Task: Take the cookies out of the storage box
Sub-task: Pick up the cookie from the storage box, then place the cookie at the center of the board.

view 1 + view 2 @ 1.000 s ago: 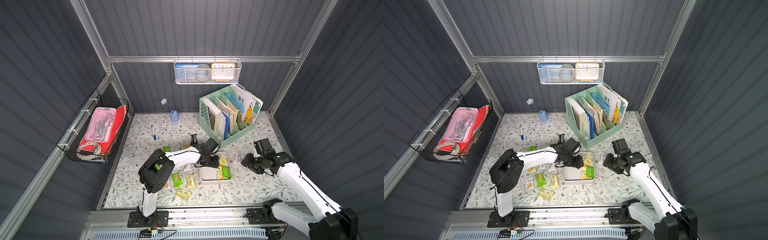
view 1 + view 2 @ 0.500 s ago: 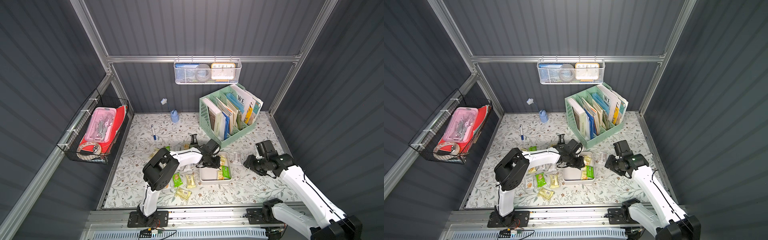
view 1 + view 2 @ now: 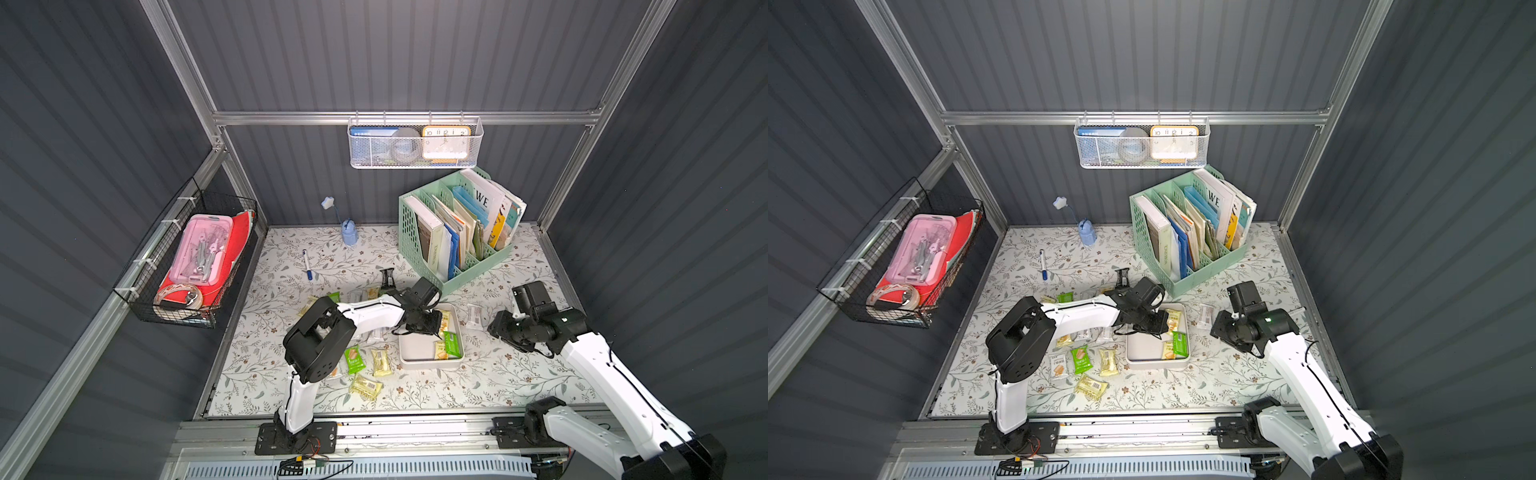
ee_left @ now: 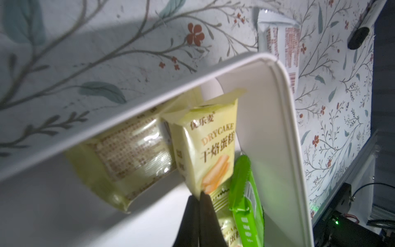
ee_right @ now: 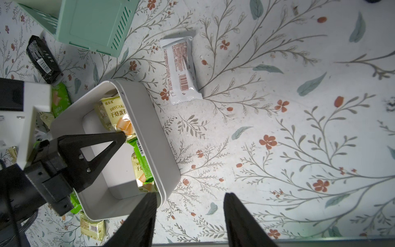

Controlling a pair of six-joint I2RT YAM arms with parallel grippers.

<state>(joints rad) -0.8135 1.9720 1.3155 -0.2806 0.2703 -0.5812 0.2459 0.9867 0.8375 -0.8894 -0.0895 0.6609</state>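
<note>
Cookie [image 4: 210, 149] corner perhaps within left tool [image 4: 199, 194] pinch

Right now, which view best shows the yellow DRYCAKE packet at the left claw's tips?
The left wrist view: the yellow DRYCAKE packet sits close, print legible, left claw shut on its edge. The right wrist view shows it smaller inside the storage box. In both top views it is a pale speck.

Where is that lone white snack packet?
In both top views the white packet lies flat on the floral tabletop, just outside the storage box, between it and the right gripper.
</note>
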